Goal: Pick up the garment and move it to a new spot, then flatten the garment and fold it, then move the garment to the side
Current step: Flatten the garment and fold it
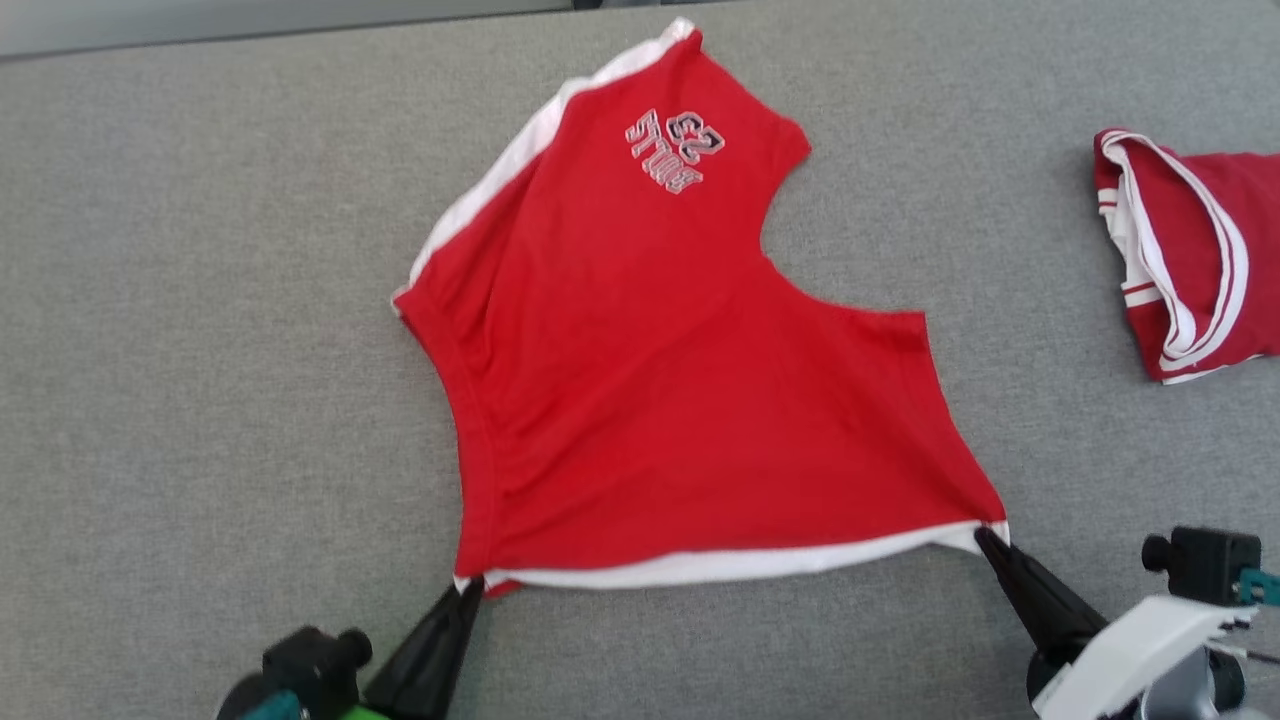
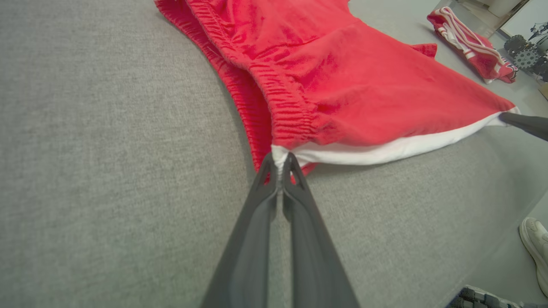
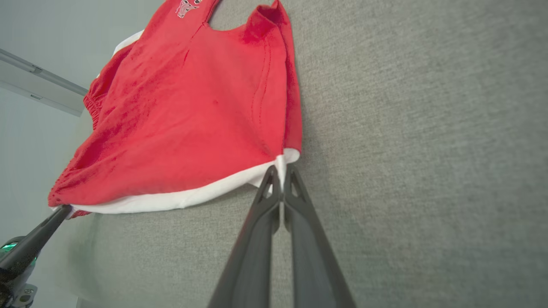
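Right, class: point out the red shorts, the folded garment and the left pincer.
red shorts (image 1: 650,380): head view, middle of front panel.
folded garment (image 1: 1185,260): head view, its middle.
left pincer (image 2: 280,161): left wrist view, between fingertips.

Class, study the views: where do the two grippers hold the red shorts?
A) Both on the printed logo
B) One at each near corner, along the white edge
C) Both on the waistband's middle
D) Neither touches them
B: the left gripper and the right gripper are each shut on a near corner of the shorts.
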{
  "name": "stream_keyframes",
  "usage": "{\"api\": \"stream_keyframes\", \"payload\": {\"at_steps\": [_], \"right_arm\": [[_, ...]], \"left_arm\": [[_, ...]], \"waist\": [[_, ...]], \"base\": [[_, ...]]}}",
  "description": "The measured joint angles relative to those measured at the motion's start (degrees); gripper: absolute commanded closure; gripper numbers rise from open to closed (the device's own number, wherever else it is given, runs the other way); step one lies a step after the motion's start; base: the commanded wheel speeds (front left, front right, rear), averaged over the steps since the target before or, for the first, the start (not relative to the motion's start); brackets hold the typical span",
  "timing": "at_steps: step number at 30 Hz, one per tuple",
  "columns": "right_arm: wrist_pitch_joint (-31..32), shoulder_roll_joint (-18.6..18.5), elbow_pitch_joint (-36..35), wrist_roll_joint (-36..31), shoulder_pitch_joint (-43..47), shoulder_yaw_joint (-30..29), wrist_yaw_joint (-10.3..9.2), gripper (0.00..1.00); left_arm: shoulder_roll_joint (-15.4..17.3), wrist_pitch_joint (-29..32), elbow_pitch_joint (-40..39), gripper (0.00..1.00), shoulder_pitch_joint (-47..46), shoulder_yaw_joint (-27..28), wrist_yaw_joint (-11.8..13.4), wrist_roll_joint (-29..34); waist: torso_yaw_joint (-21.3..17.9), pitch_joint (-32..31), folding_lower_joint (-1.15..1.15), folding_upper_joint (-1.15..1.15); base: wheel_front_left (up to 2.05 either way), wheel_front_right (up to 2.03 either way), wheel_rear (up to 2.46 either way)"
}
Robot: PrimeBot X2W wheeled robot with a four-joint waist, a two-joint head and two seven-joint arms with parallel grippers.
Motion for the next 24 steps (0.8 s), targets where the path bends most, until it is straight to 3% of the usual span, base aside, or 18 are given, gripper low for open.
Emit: {"api": "stream_keyframes", "payload": {"at_steps": [5,11,16,24], "right_arm": [[1.07,-1.56,-5.58,1.35,12.44,-2.67,0.0,1.0],[2.1,0.02,-12.94,2.43,21.63,-8.79,0.0,1.0],[3.88,1.47,-13.33,1.76,14.63,-10.36,0.0,1.0],[9.33,2.05,-4.93,-2.21,-8.94,-8.13,0.0,1.0]], "left_arm": [[-1.1,0.01,-5.98,1.0,11.77,-1.13,4.17,0.0],[-2.04,0.0,-13.23,1.0,18.28,0.7,6.5,-1.74],[-1.89,0.65,-16.04,1.0,17.14,3.54,5.48,-4.61],[-3.83,7.06,-17.56,1.0,3.02,6.22,5.17,-5.99]], "waist": [[0.43,-5.66,0.0,0.0],[1.55,-10.12,0.0,0.0],[2.05,-8.81,0.0,0.0],[3.48,-2.39,0.0,0.0]], "base": [[0.0,0.0,0.0],[0.0,0.0,0.0],[0.0,0.0,0.0],[0.0,0.0,0.0]]}}
